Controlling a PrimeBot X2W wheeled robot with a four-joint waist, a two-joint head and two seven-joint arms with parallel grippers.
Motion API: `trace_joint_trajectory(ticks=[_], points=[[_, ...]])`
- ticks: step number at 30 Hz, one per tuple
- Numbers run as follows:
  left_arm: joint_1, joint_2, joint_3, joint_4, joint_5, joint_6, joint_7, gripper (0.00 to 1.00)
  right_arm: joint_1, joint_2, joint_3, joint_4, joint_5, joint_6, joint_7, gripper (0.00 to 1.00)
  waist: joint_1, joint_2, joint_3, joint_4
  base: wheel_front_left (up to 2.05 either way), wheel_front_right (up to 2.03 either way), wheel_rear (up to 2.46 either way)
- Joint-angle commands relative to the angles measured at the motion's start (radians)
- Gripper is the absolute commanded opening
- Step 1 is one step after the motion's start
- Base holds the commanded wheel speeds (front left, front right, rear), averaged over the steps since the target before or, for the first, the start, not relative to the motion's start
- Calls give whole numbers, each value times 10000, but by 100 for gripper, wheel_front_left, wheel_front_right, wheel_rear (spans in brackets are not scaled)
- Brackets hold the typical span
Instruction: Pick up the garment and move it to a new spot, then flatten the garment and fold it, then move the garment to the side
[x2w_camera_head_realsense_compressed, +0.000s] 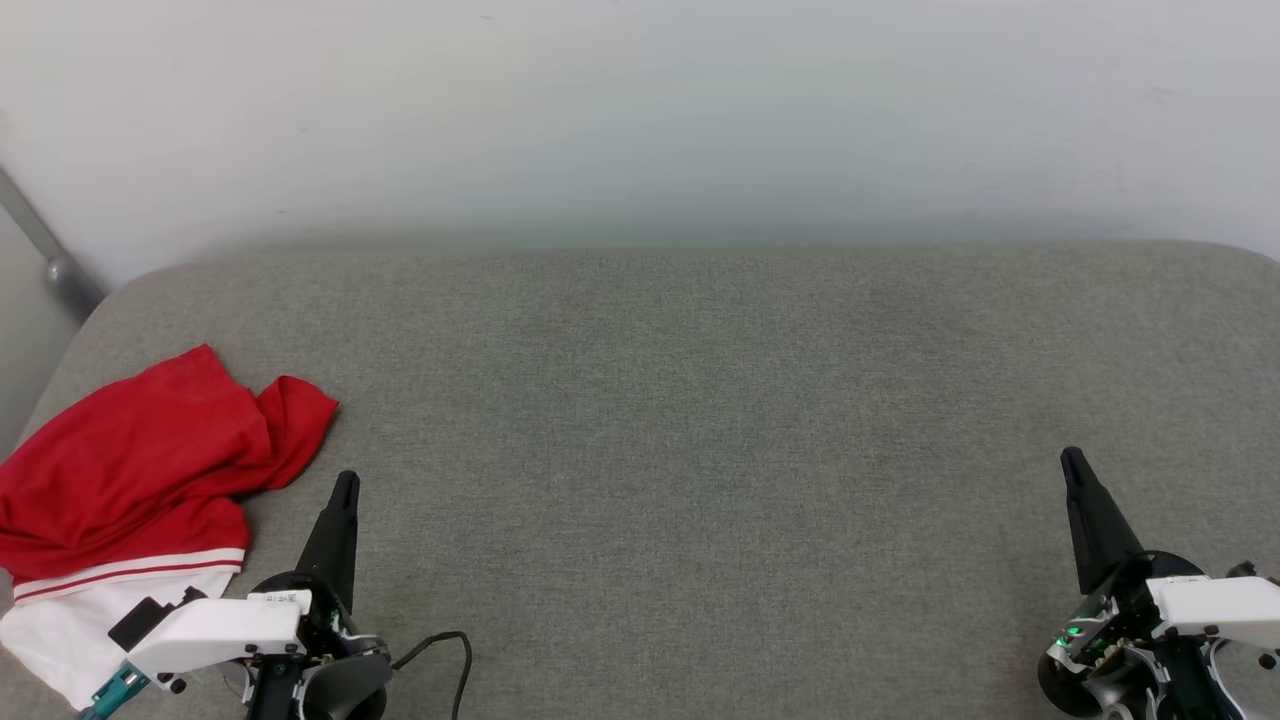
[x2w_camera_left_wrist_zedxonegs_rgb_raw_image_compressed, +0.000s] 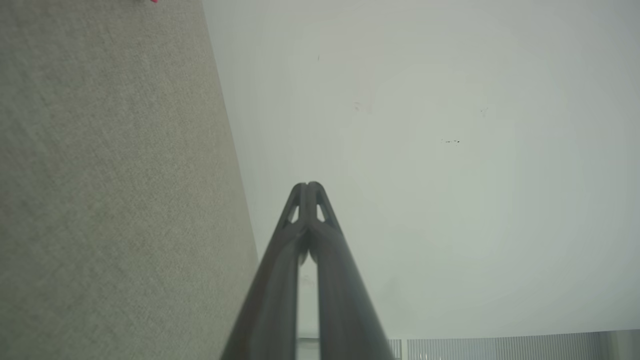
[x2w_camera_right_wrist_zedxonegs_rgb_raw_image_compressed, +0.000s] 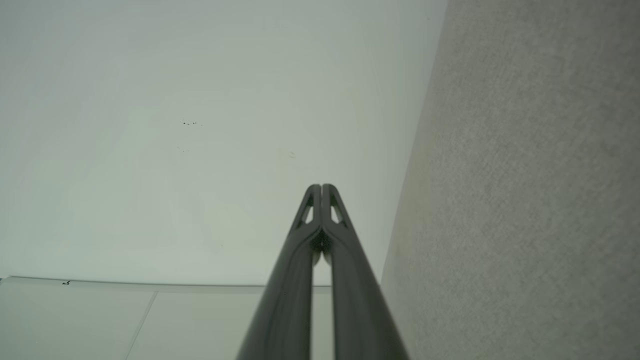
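The left gripper (x2w_camera_head_realsense_compressed: 345, 484) sits low at the near left, its two dark fingers pressed together tip to tip and holding nothing; the left wrist view shows them meeting at a point (x2w_camera_left_wrist_zedxonegs_rgb_raw_image_compressed: 308, 187) against the pale wall. The right gripper (x2w_camera_head_realsense_compressed: 1072, 460) is the same at the near right, pinched closed and empty (x2w_camera_right_wrist_zedxonegs_rgb_raw_image_compressed: 321, 188). Both point away over the grey fabric surface (x2w_camera_head_realsense_compressed: 700, 420). The garment (x2w_camera_head_realsense_compressed: 130, 450) lies crumpled at the surface's far-left edge, just beside the left gripper but not touching its fingers. It is mostly red cloth, with a white sleeve and red-striped trim at the near end. A black cable (x2w_camera_head_realsense_compressed: 440, 648) loops out from the left wrist. Behind it all is a white wall (x2w_camera_head_realsense_compressed: 640, 100).
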Motion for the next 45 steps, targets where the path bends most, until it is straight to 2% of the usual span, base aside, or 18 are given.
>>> trace_joint_trajectory(ticks=[1,45], points=[[-58,-8,3,-2,-21,-32,-4,0,-126,28,4,10,-48,0,3,0,0,0,0,0,0,0,0],[-58,-8,2,-2,-21,-32,-5,0,-126,28,5,10,-47,0,1,0,0,0,0,0,0,0,0]])
